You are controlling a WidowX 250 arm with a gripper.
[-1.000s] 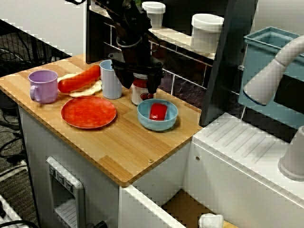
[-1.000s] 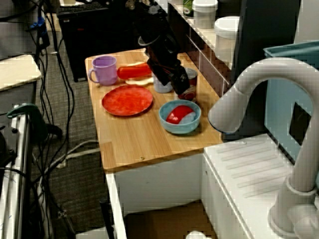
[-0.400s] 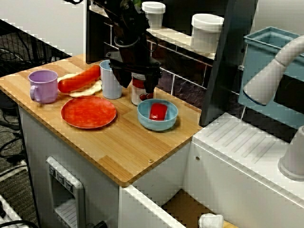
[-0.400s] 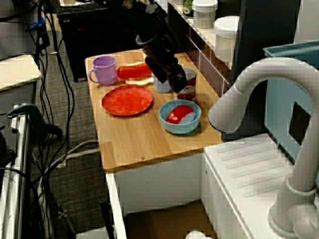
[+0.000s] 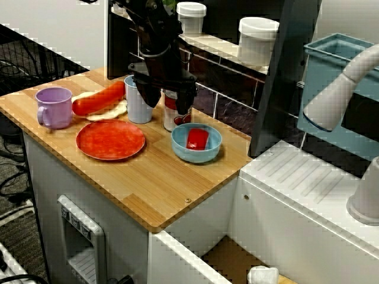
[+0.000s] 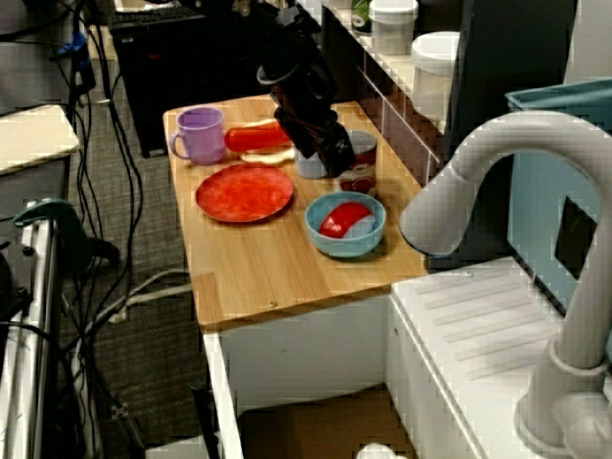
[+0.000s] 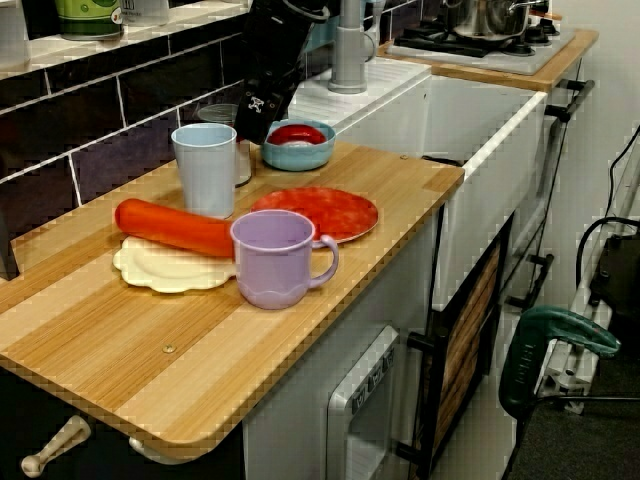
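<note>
One wooden surface (image 5: pixel 148 177) tops a white cabinet, backed by a dark tiled wall (image 5: pixel 228 106) with a ledge. A white drainer (image 5: pixel 296 189) and a grey tap (image 6: pixel 497 163) lie well off to one side of the hand, and cables (image 6: pixel 124 287) trail over the floor below. The low view along the surface shows a hob (image 7: pixel 480 45) beyond the drainer and a green drill (image 7: pixel 550 340) on the floor.

The black hand (image 5: pixel 169 105) hangs point-down beside one can (image 5: pixel 172 118), its fingers apart and both in front of the can. Whether they touch it cannot be told. The can stands upright on the surface just behind the hand, near the wall.

Crowding it are one pale blue cup (image 5: pixel 137 103), just beside the hand on the side away from the tap, and one blue bowl (image 5: pixel 195 156). The bowl sits just in front of the hand on the tap side and holds a red block (image 5: pixel 197 138). One red plate (image 5: pixel 110 140) lies near, in front of the hand. Past the cup, one orange carrot (image 5: pixel 98 99) rests on one cream plate (image 5: pixel 117 111). One purple mug (image 5: pixel 53 106) stands well apart at the surface's end. Two white jars (image 5: pixel 257 40) sit on the ledge behind the hand.
</note>
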